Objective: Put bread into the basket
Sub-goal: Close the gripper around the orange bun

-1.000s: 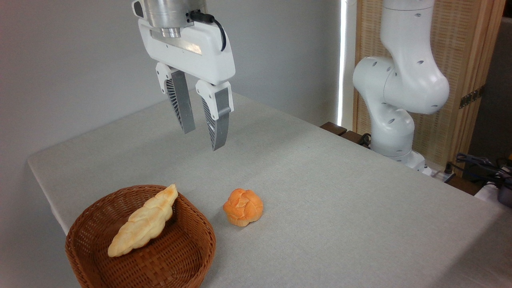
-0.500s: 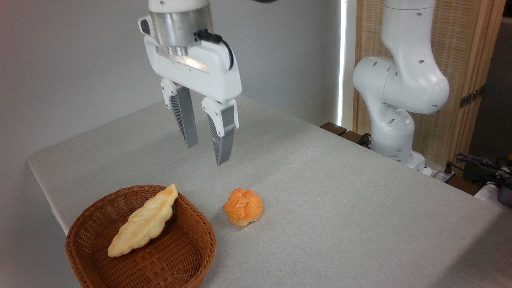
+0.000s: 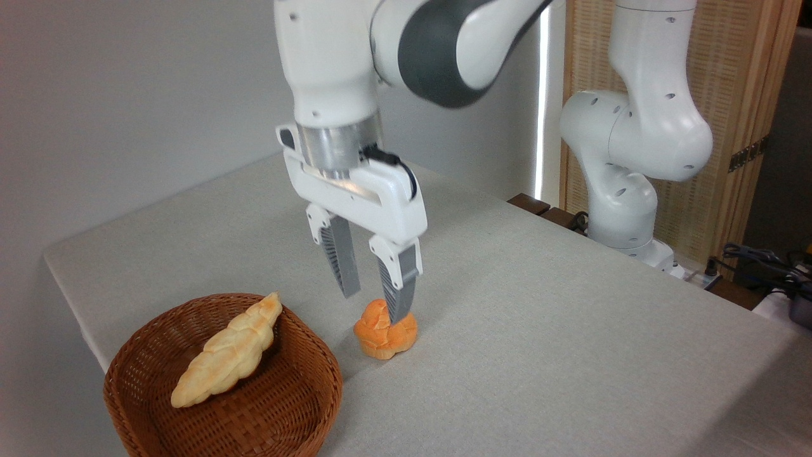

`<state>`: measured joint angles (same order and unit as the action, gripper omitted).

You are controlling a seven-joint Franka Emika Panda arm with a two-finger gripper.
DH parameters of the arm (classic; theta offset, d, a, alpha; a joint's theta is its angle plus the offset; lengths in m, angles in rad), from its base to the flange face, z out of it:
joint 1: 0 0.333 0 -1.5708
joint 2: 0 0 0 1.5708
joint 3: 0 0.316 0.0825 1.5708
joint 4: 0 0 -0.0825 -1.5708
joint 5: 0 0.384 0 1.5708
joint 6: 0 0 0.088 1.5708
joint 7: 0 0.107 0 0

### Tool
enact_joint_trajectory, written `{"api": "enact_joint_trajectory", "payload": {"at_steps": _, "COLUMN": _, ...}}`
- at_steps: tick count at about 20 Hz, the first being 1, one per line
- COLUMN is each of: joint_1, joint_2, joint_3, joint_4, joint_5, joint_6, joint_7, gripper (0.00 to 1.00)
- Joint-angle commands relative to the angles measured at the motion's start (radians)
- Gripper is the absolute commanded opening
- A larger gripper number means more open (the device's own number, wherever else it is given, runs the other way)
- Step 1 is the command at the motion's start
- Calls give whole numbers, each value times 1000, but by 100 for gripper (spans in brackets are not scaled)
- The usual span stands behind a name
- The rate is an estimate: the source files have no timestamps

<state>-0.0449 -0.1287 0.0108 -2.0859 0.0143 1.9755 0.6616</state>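
Observation:
The bread (image 3: 380, 334), a small orange-golden knotted bun, lies on the grey tablecloth just right of the basket (image 3: 279, 406). The basket is round, brown and woven, at the front left. My gripper (image 3: 374, 308) hangs open right over the bun. Its near finger overlaps the bun's top in the picture, and its far finger ends just behind and left of the bun. Nothing is held between the fingers.
A long pale braided loaf (image 3: 227, 351) lies diagonally inside the basket. The arm's white base (image 3: 625, 190) stands at the table's far right edge. Cables and dark gear (image 3: 767, 266) sit beyond the right corner. The table (image 3: 539, 330) edge runs close behind the basket's left side.
The gripper has dropped and moved right and forward, from high above the table's middle to just over the bun. It stays open. Bun, loaf and basket have not moved.

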Motion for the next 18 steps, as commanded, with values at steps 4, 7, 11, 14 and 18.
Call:
{"api": "enact_joint_trajectory", "payload": {"at_steps": 4, "joint_1": -9, "joint_2": 9, "joint_3": 9, "joint_4": -112, "joint_5": 9, "joint_6": 85, "joint_7": 9, "gripper": 100}}
{"api": "enact_joint_trajectory", "payload": {"at_steps": 7, "joint_1": -10, "joint_2": 40, "joint_3": 6, "joint_4": -118, "joint_5": -1, "joint_6": 95, "joint_7": 7, "gripper": 100}}
{"api": "enact_joint_trajectory", "payload": {"at_steps": 11, "joint_1": -21, "joint_2": 80, "joint_3": -8, "joint_4": -123, "joint_5": -4, "joint_6": 114, "joint_7": 1, "gripper": 89}}
{"api": "enact_joint_trajectory", "payload": {"at_steps": 14, "joint_1": -21, "joint_2": 80, "joint_3": -8, "joint_4": -122, "joint_5": -4, "joint_6": 114, "joint_7": 3, "gripper": 55}}
{"api": "enact_joint_trajectory", "payload": {"at_steps": 18, "joint_1": -19, "joint_2": 87, "joint_3": -8, "joint_4": -122, "joint_5": -19, "joint_6": 123, "joint_7": 4, "gripper": 41}}
